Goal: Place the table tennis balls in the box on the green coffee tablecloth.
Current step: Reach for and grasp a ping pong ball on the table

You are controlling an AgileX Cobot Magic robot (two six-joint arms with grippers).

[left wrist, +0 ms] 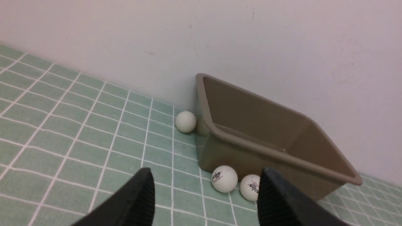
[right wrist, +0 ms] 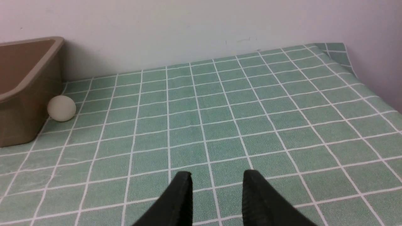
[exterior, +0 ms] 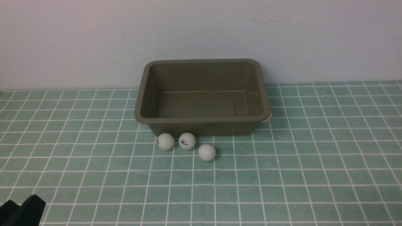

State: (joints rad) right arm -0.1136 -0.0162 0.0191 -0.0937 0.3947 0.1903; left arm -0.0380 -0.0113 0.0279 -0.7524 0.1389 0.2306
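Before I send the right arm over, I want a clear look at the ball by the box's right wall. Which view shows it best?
The right wrist view: the ball shows whole on the tablecloth beside the box. The front view shows only a sliver under the box's rim. The left wrist view does not show it.

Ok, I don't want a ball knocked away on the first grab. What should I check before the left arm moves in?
1. Left gripper open, empty: ok.
2. Box upright, empty, on the tablecloth: ok.
3. Room around the right front ball: stands alone: ok.
4. Left front ball and middle front ball: close together: not ok.
5. Left side ball and right side ball: tucked beside the box walls: not ok.
6. Right gripper out of the way, empty: ok.
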